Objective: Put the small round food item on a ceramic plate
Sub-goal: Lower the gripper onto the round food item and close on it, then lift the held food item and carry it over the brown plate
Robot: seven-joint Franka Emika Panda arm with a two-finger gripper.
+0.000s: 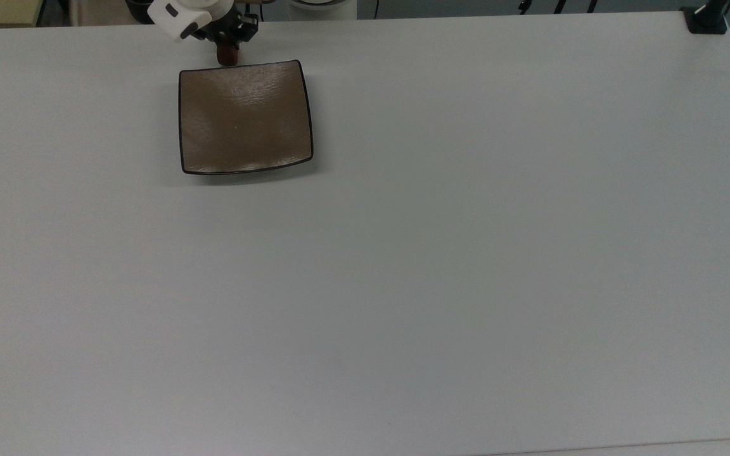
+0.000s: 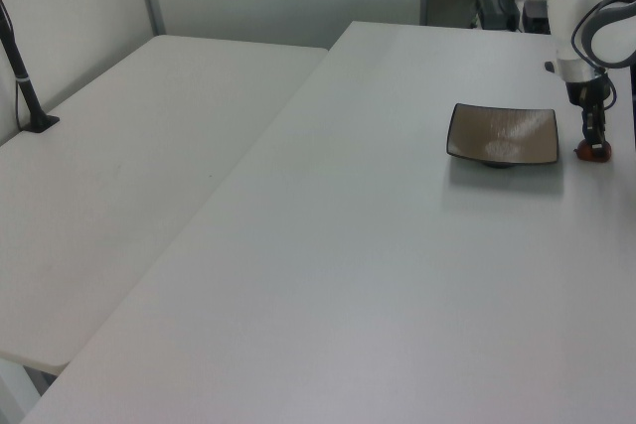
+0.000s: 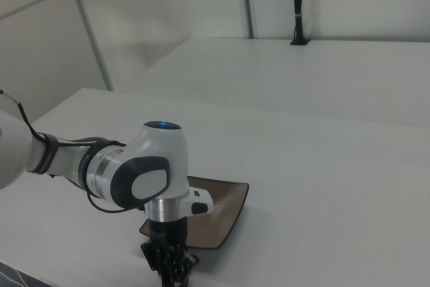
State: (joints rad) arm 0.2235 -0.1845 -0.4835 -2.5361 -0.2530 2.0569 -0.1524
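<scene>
The small round food item [image 1: 227,57] is a dark reddish-brown, matte, stubby lump with rounded edges, far smaller than the plate. In the left view it [image 2: 594,153] reads as a low reddish blob, a little wider than it is tall, sitting on the white table [image 1: 466,253].

In the top view only its lower end shows from under me. What I can see looks slightly longer than wide, with that visible end facing the plate's rim. Since the rest is covered, I cannot tell its long axis for certain.

It lies off the plate, just beyond the upper edge in the top view and somewhat left of the middle of that edge. It is so close to the rim that I cannot tell whether the two touch. In the left view it sits just beside the plate's right edge, with a thin strip of table between them.

My gripper [image 1: 229,42] is down over the lump, pointing straight at the table, with my two fingers closing in on the lump's sides but not yet clamped on it. In the left view my gripper [image 2: 594,140] reaches down to the lump at table level.

The square brown glazed ceramic plate [image 1: 244,117] has a thin dark rim and upturned edges, with a shiny, faintly streaked sheen. It lies flat [image 2: 502,134]. In the right view its rim [image 3: 235,210] lies just behind my gripper [image 3: 171,268].
</scene>
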